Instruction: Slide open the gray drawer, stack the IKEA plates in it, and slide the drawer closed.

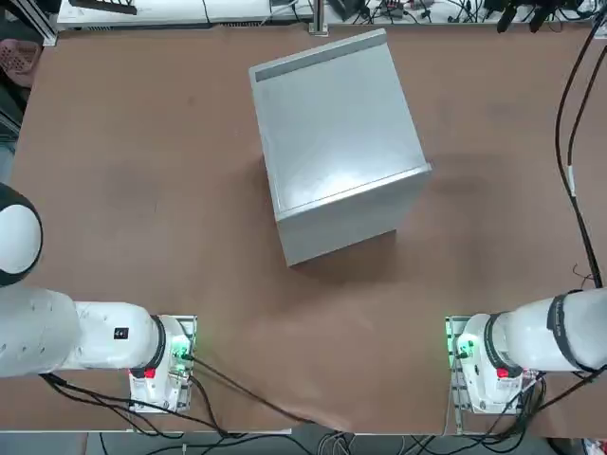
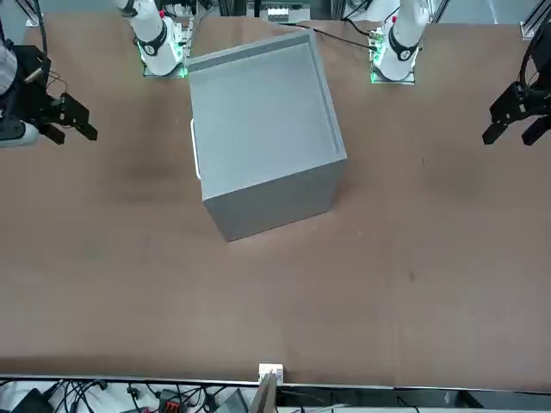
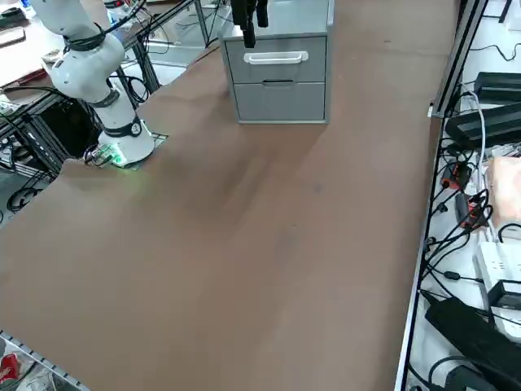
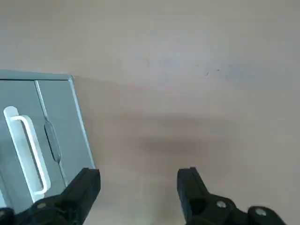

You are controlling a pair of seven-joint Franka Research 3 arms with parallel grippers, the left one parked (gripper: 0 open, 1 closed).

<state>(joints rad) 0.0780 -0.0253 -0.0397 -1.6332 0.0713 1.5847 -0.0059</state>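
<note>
Cabinet [image 1: 332,142] sits mid-table, skewed, with both drawer fronts facing the robot's right. Upper drawer [image 3: 277,59] is shut and carries a white bar handle [image 3: 277,57]; a lower front with a recessed pull sits beneath it. Right gripper [image 4: 138,187] hangs above bare table [image 4: 197,103] off the cabinet's front side, fingers spread wide, nothing between them. In the wrist view the handle lies off to one side of the fingers, its long axis running level across the drawer front. Judgement: the gripper must travel sideways toward the front and drop to handle height before any pull. Plates do not show in any view; where they are cannot be told. Right arm is the nearer one.
</note>
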